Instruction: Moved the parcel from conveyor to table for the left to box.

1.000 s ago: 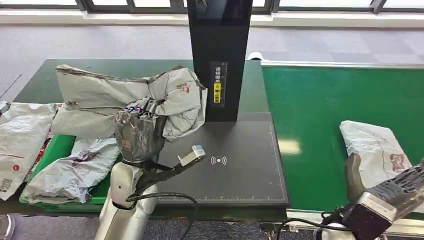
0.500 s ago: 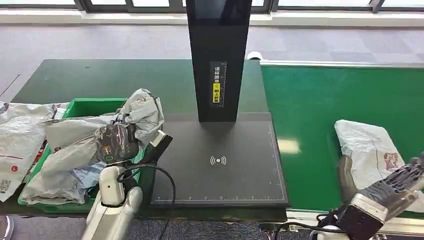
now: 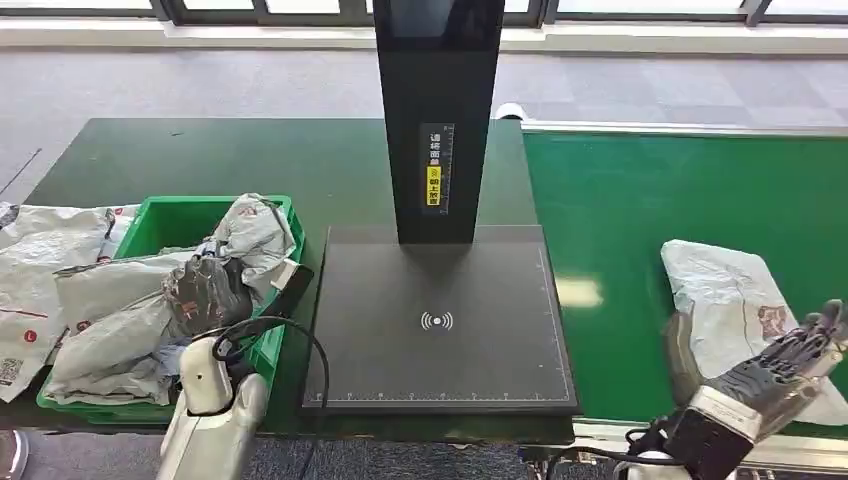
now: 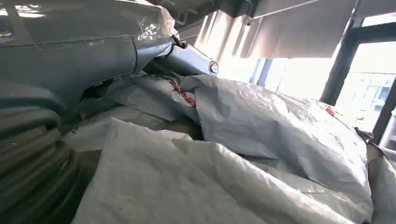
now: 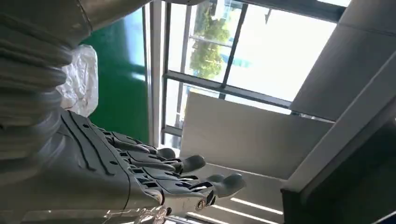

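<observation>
Bag's now lowered into the bin (image 3: 160, 214).
My left hand (image 3: 205, 293) has dropped, fingers gripping the bag (image 3: 245, 232); right hand (image 3: 775, 372) spread beside the belt's parcel (image 3: 727, 295).

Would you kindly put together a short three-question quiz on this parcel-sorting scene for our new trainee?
1. True or false: the left hand holds a grey parcel over the green bin.
2. Where does the next parcel lie? A) on the black scanner plate B) on the green conveyor C) on the floor
3. Fill in: the right hand, near that parcel, is ____ (open or shut).

Key: 1 true; 2 B; 3 open.
</observation>
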`<state>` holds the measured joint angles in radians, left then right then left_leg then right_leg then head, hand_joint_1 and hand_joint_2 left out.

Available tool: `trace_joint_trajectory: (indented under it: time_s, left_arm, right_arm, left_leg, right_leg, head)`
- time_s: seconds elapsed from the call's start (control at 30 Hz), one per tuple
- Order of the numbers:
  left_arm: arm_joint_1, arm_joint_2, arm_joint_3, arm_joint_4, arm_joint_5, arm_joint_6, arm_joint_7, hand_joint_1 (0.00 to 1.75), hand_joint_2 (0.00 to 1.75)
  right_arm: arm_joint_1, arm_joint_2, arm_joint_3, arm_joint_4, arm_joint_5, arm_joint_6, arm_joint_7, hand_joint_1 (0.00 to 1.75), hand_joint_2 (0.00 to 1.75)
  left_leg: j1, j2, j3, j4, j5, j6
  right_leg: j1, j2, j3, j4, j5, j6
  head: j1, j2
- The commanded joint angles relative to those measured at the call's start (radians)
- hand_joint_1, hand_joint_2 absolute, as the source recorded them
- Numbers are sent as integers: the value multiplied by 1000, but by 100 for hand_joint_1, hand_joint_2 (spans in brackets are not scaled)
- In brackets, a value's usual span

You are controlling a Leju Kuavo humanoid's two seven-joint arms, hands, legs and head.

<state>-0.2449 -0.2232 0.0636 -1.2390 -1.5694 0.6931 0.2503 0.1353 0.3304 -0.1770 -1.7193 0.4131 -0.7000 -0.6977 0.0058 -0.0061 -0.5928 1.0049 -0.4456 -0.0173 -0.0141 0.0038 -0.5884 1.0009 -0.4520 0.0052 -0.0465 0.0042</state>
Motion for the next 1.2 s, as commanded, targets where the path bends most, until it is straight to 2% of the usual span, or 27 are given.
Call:
trace_joint_trajectory:
  time_s: [0.03,0.1,0.23,0.63,0.67,0.73,1.0,1.2]
  left_arm:
    - [4,-37,134,-43,-1,5,-42,175,175]
    - [22,-53,152,-142,-1,5,-74,175,175]
    - [29,-68,171,-195,-1,5,-104,175,175]
    - [7,-53,171,-162,-1,5,-109,175,175]
    - [6,-55,171,-170,-1,5,-108,0,175]
    - [0,-73,176,-154,1,5,-117,0,175]
    - [-4,-75,187,-143,-1,5,-126,0,175]
    - [-7,-99,232,-153,28,5,-189,0,175]
  right_arm:
    - [-21,19,17,80,2,2,0,0,175]
    - [-24,19,14,83,1,2,0,0,175]
    - [-26,19,13,85,-1,2,0,0,175]
    - [-25,19,18,91,-6,2,0,0,175]
    - [-25,19,18,92,-6,2,0,0,175]
    - [-25,19,20,93,-6,2,0,0,175]
    - [-30,19,22,102,-3,2,0,0,175]
    - [-43,19,43,131,-15,2,0,0,175]
  left_leg:
    - [1,2,2,-1,0,0]
    - [1,3,2,-1,-1,0]
    - [1,3,2,-1,-1,0]
    - [0,2,2,-1,0,0]
    - [1,3,2,-2,0,0]
    - [1,2,2,-2,0,0]
    - [0,1,1,-1,0,0]
    - [1,2,2,-1,0,0]
  right_leg:
    - [1,1,2,-2,0,-1]
    - [1,3,1,-1,0,-1]
    - [1,2,1,-1,0,-1]
    - [1,1,2,-2,0,-1]
    - [1,1,2,-3,1,-1]
    - [1,1,2,-2,1,-1]
    - [0,0,1,-1,0,0]
    - [1,1,1,-1,0,-1]
  head:
    - [0,0]
    - [0,0]
    - [0,0]
    - [0,0]
    - [0,0]
    - [0,0]
    - [0,0]
    - [0,0]
